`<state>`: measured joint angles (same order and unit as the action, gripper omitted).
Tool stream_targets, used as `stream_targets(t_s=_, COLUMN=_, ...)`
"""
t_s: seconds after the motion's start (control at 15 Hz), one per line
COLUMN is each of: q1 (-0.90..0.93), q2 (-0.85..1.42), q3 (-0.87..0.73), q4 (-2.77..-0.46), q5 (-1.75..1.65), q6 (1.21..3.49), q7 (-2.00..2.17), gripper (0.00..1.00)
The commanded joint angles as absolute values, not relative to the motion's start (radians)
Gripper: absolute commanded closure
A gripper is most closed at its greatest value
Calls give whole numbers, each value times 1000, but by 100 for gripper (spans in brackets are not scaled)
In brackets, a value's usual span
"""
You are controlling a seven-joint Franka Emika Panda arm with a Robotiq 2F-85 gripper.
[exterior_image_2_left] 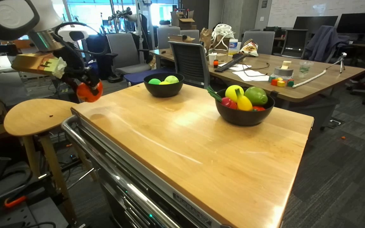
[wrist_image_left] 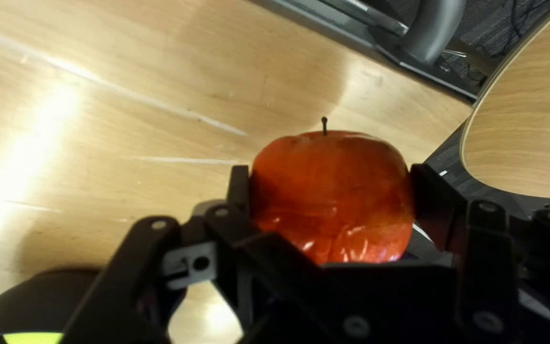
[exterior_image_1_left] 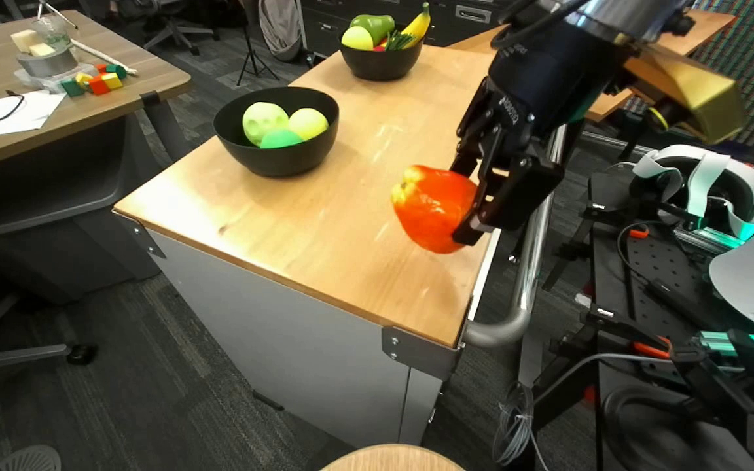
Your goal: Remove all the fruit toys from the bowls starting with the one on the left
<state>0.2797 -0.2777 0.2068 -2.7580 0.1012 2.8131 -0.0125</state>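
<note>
- In an exterior view, we see the black two-fingered gripper (exterior_image_1_left: 463, 198) clasping a red-orange, apple-shaped, glossy toy fruit (exterior_image_1_left: 432, 208) above the pale wooden tabletop (exterior_image_1_left: 351, 196). Apart from it, a round, matte black bowl (exterior_image_1_left: 279, 162) holds three rounded, green-to-yellow toy fruits (exterior_image_1_left: 283, 124).
- In an exterior view, we find the toy apple near the tabletop's corner, clear of the wood. Well apart stands another matte black bowl (exterior_image_2_left: 244, 117), its load including a yellow, curved toy banana (exterior_image_2_left: 244, 103) and a plump green toy fruit (exterior_image_2_left: 256, 96).
- In the wrist view, we note both black pads (wrist_image_left: 239, 188) touching opposite flanks of the toy apple; its short dark stalk (wrist_image_left: 324, 125) stands free. We judge the fruit light and stiff, tough rather than fragile, yet smooth enough to twist or slip. We favour a hold across its widest part, as here; once set down, its rounded form may roll.
</note>
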Motion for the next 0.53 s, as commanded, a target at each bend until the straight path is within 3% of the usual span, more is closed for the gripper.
stream_targets(t_s=0.0, q1=204, q2=-281, q3=270, q4=-2744, q5=13, q6=2822, q7=155, gripper=44)
stream_targets(t_s=0.47, q1=17, q2=-200, q3=361, q4=-2660, q5=-205, q6=2787, q7=446, gripper=44)
